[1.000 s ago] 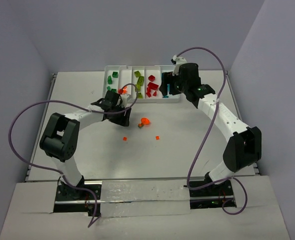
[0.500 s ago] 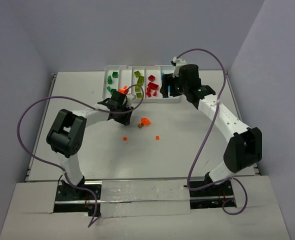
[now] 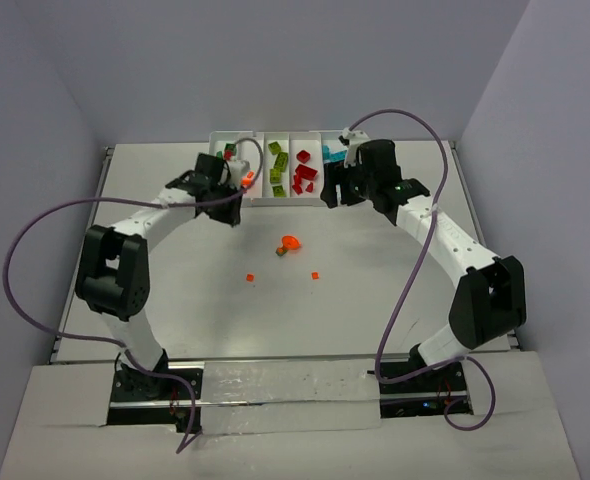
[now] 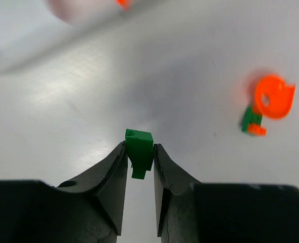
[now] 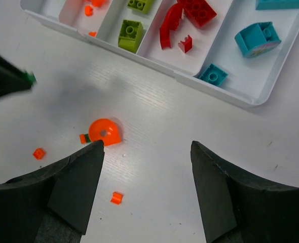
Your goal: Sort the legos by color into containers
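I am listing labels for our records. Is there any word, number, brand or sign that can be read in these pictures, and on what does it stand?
None: no readable text on the tray, the bricks or the table in any view.

Light bright, diffuse, from overhead. Top view: even exposure, faint soft shadows on white surface [image 3: 375,290]. Left wrist view: broad sheen on surface; green brick [image 4: 139,142] in left claw [image 4: 139,149] sharp, far edge and orange round piece [image 4: 272,96] blurred. Right wrist view: crisp, one soft grey shadow at left.
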